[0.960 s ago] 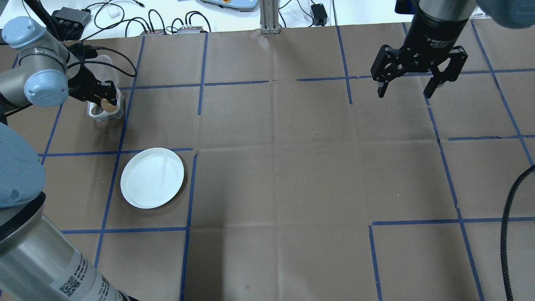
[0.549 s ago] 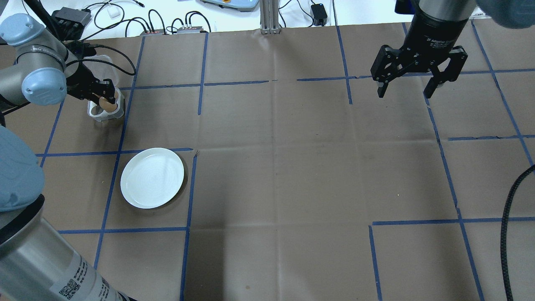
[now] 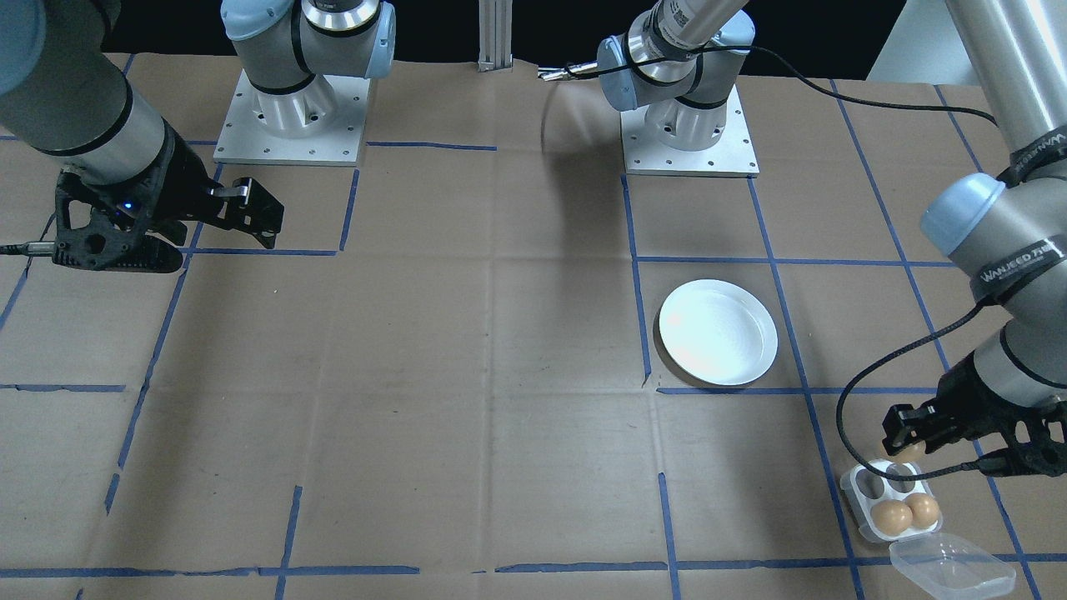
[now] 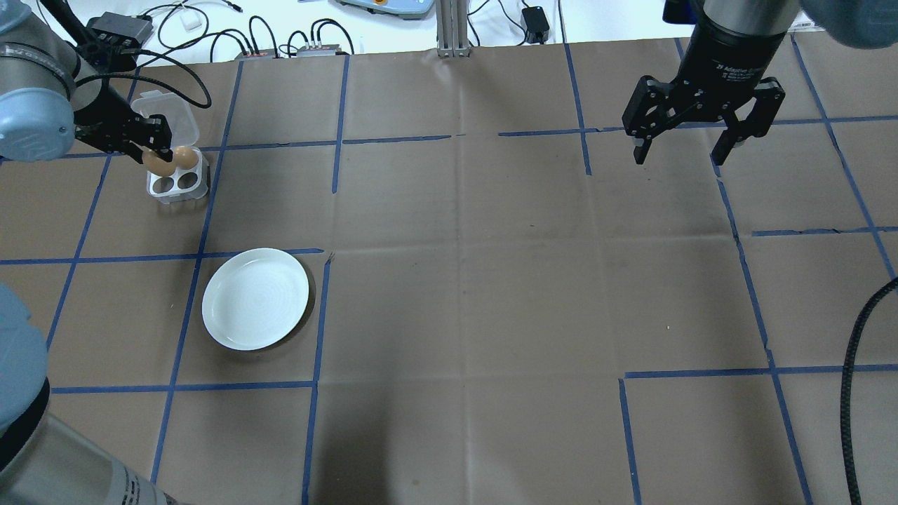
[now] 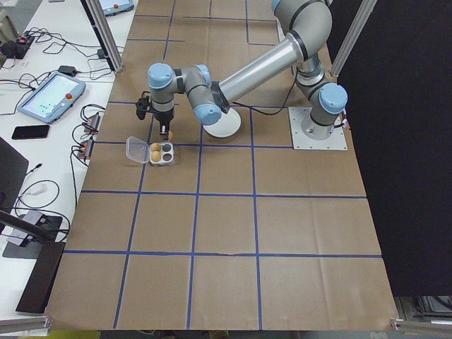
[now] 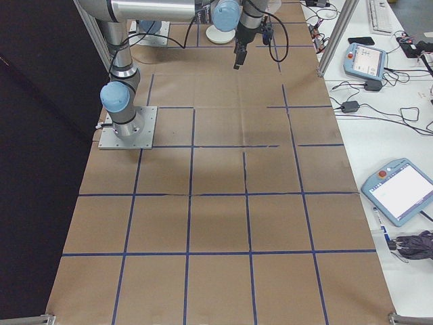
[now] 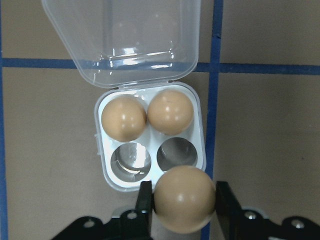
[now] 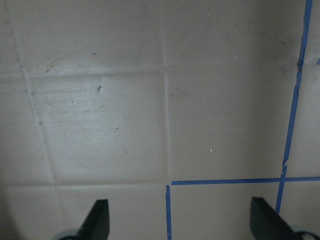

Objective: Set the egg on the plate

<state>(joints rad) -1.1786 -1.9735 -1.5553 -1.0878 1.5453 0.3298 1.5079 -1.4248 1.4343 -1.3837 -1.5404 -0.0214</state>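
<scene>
Overhead exterior | right gripper (image 4: 679, 150) label "2F Adaptive" | left gripper (image 7: 184, 210) holds egg (image 7: 185, 198)

Both silver-tubed arms carry pale blue joint caps, square bolted grey base plates (image 3: 290, 125), black looping cables (image 3: 867, 400), a QR-code sticker and black two-finger end effectors (image 4: 679, 149) with white lettering.

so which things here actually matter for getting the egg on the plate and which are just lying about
For the job:
brown egg held in the left gripper
round white plate

Lying about:
white four-hole egg tray, clear lid open, two eggs left
open right gripper
cables
</scene>
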